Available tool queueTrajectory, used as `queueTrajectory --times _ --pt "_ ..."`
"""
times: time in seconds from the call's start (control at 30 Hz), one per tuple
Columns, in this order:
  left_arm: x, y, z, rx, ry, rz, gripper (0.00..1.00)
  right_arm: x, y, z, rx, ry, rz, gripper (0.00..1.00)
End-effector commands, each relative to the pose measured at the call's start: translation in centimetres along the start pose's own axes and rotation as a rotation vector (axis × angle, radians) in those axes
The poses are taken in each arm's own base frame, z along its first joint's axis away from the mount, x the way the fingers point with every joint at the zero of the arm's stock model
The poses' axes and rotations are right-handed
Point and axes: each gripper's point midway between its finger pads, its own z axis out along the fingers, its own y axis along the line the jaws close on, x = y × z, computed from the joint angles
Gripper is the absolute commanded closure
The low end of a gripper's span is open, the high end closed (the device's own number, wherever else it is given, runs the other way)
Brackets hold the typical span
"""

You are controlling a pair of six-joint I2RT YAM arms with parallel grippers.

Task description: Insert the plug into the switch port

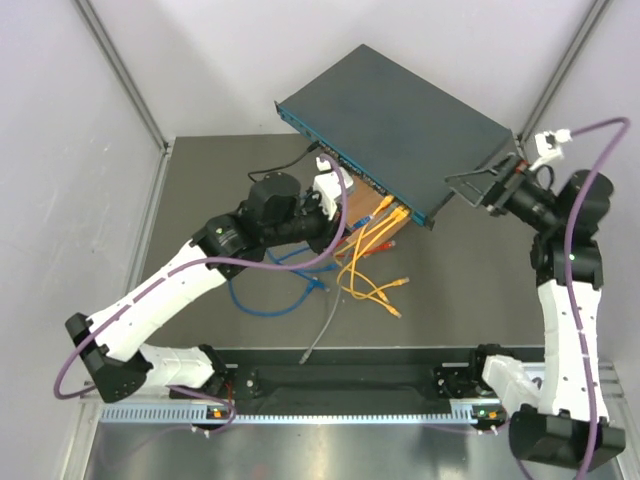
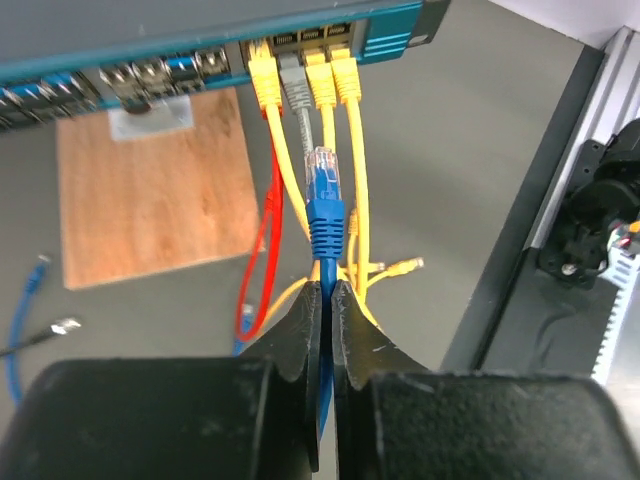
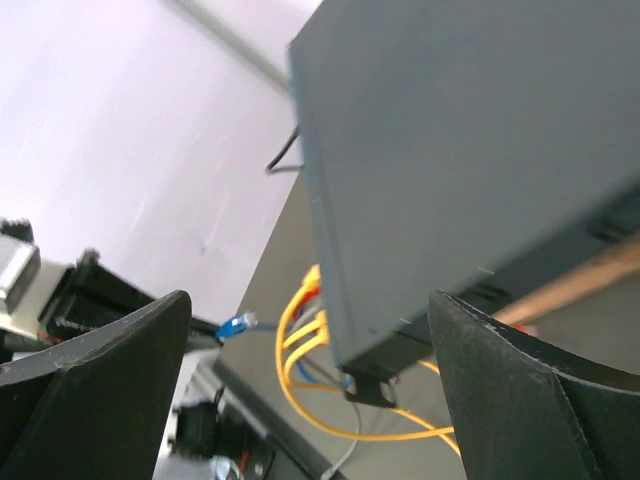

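Observation:
The switch (image 1: 400, 120) is a flat dark teal-grey box, tilted, with its port row facing the arms. In the left wrist view its front face (image 2: 200, 65) runs along the top, with three yellow plugs (image 2: 320, 85) and a grey one seated at its right end. My left gripper (image 2: 328, 292) is shut on the blue cable just behind the blue plug (image 2: 324, 190). The plug points up at the ports, a short way below them. My right gripper (image 3: 310, 300) stands wide open at the switch's right corner (image 3: 480, 150), not touching it.
A brown wooden board (image 2: 150, 190) lies under the switch. Loose yellow cables (image 1: 375, 285), a blue cable (image 1: 270, 295), a grey cable (image 1: 325, 330) and a red one (image 2: 262, 250) trail over the dark table. A black rail (image 1: 340, 385) lines the near edge.

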Motion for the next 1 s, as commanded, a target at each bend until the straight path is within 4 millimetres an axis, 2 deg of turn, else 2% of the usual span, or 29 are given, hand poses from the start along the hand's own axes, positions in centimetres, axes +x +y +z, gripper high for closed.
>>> queueTrajectory --times 0.0,0.07,0.17,0.33,0.47,0.6,0.7,0.97 --pt "-2.4 -0.9 0.1 0.002 -0.056 -0.120 1.00 -1.2 -0.5 -2.4 0.051 -0.084 0.051 0.00" --pt "-3.3 -0.5 0.5 -0.040 -0.072 -0.167 1.00 -1.3 -2.5 -3.0 0.110 -0.110 0.076 0.00" --pt "-3.4 -0.3 1.9 -0.073 -0.055 -0.220 1.00 -0.6 -5.1 -3.0 0.169 -0.103 0.119 0.00" --pt "-3.9 -1.1 3.1 -0.061 -0.054 -0.252 1.00 0.5 -7.5 -2.3 0.176 -0.104 0.173 0.00" --pt "-3.4 -0.4 4.1 -0.109 -0.034 -0.275 1.00 0.2 -7.8 -1.7 0.129 -0.123 0.199 0.00" --pt "-3.9 0.0 4.7 -0.131 -0.035 -0.294 1.00 -0.2 -7.9 -0.7 0.093 -0.139 0.187 0.03" --pt "-4.2 0.6 5.1 -0.167 -0.037 -0.313 1.00 0.1 -7.9 0.3 0.080 -0.131 0.180 0.04" --pt "-3.8 0.7 6.3 -0.166 -0.016 -0.326 1.00 1.5 -7.9 2.9 0.040 -0.100 0.201 0.12"
